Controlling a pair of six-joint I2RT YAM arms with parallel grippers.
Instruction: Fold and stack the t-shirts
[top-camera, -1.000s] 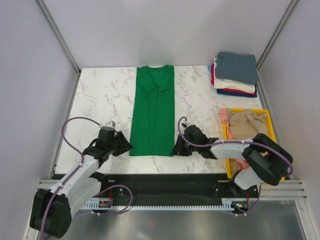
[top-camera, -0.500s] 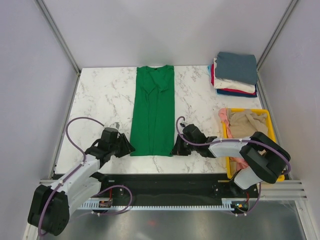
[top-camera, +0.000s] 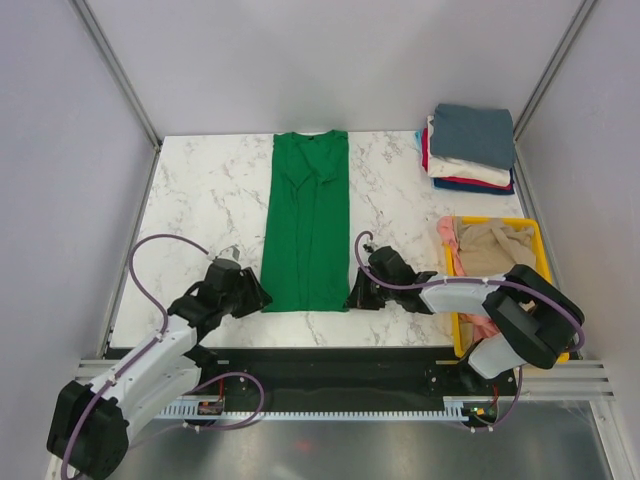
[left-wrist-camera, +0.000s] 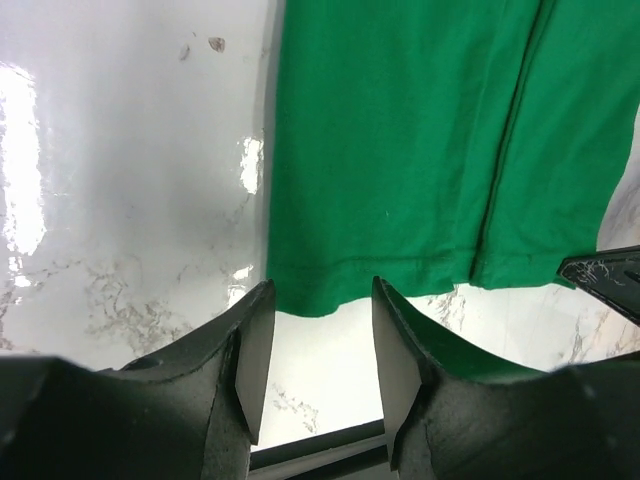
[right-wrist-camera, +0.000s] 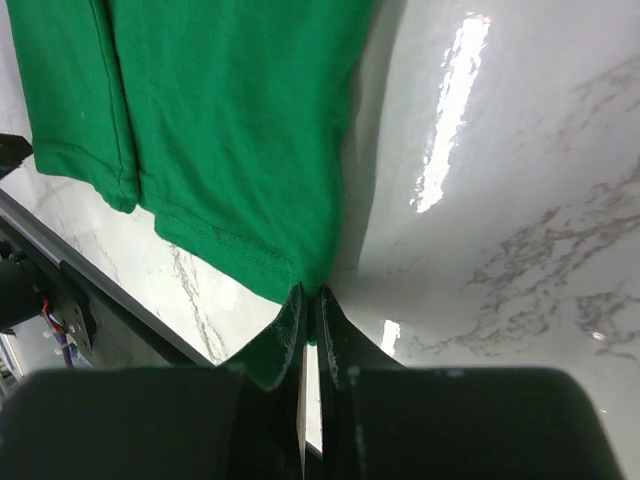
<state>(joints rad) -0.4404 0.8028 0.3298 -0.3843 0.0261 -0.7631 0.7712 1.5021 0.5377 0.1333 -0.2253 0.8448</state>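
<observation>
A bright green t-shirt (top-camera: 308, 225) lies as a long narrow strip down the middle of the marble table, sleeves folded in, collar at the far end. My right gripper (top-camera: 351, 299) is shut on its near right hem corner (right-wrist-camera: 300, 270). My left gripper (top-camera: 260, 296) is open at the near left hem corner; in the left wrist view the hem (left-wrist-camera: 330, 290) lies just beyond the fingertips (left-wrist-camera: 255, 340), apart from them. Folded tees, slate blue (top-camera: 474, 133) on top with white and red below, are stacked at the far right.
A yellow bin (top-camera: 545, 262) at the right edge holds beige (top-camera: 493, 246) and salmon pink (top-camera: 449, 248) tees. The table's near edge and black rail (top-camera: 330, 362) run just on the near side of both grippers.
My left gripper has moved a little right and nearer, up to the shirt's near left corner. My right gripper has held its place at the near right corner.
</observation>
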